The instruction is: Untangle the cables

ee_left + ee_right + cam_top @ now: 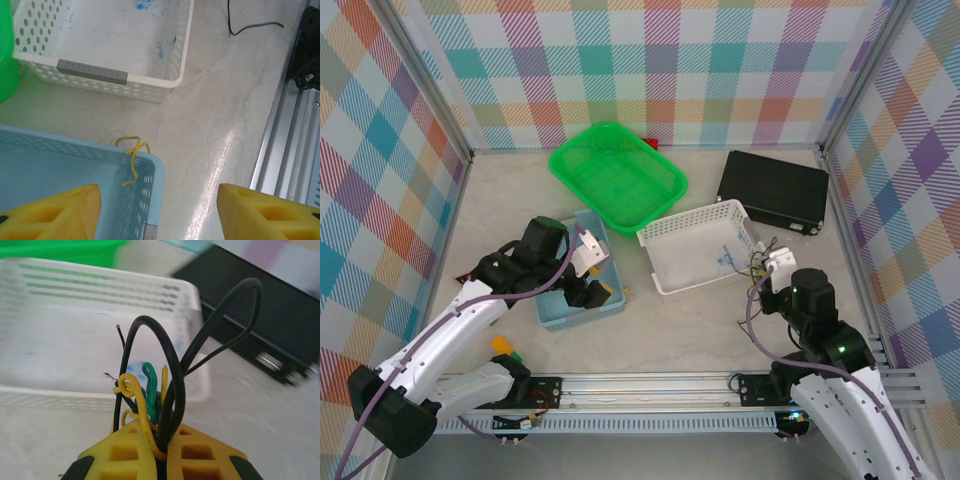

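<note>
Three baskets (620,175) (700,255) (555,310), one black box (773,190), two robot arms (460,320) (840,345), one cable tangle (150,390), one stray yellow wire (133,155)

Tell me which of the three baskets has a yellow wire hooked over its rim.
The light blue basket beneath the left pincer: a short yellow wire curls over its corner rim, unlike the white basket or green basket.

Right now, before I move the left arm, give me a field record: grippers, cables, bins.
left gripper: open, empty, over a corner of the blue bin
right gripper: shut on the cable bundle
cable bundle: black, yellow and green strands, tangled, near the white basket
yellow wire: separate piece, hooked over the blue bin rim
black wire: lying on the table, one end out of frame
</note>
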